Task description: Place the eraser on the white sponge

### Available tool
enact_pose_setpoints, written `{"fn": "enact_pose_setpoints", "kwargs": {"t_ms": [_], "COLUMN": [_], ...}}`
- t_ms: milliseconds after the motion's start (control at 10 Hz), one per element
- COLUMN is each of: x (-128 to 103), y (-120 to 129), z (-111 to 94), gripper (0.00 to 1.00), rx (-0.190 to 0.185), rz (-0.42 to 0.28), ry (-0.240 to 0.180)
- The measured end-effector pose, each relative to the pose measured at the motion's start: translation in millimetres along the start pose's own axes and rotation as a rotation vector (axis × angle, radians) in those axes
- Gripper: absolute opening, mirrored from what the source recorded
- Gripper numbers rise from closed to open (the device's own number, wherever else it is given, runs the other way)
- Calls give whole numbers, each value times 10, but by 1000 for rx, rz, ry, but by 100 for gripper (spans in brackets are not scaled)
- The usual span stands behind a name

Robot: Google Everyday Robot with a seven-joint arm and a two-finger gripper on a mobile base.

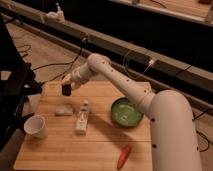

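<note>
My gripper (65, 88) hangs over the back left part of the wooden table (100, 145), shut on the eraser (65, 90), a small black block held in the air. The white sponge (63, 110), a flat pale pad, lies on the table just below and slightly in front of the gripper. The eraser is above the sponge and apart from it. My white arm (125, 85) reaches in from the right.
A white bottle-like object (82, 120) lies beside the sponge on its right. A white cup (36, 126) stands at the front left. A green bowl (126, 112) sits at the right. An orange-red carrot-like item (123, 156) lies near the front edge. Cables run behind the table.
</note>
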Motion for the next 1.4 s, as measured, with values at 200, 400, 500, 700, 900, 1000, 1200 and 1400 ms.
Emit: {"fn": "enact_pose_setpoints", "kwargs": {"t_ms": [200, 400, 500, 700, 900, 1000, 1200, 1400], "x": [-30, -226, -330, -479, -642, -659, -705, -702], "y": [16, -38, -72, -69, 22, 75, 229, 402], "z": [34, 327, 479, 690, 943, 982, 1049, 1034], "gripper": [0, 0, 0, 0, 0, 0, 0, 0], "rx": [-13, -46, -53, -69, -101, -107, -123, -140], "rz": [-10, -63, -81, -95, -75, -57, -7, 44], "ry": [-7, -55, -81, -120, -167, -172, -182, -172]}}
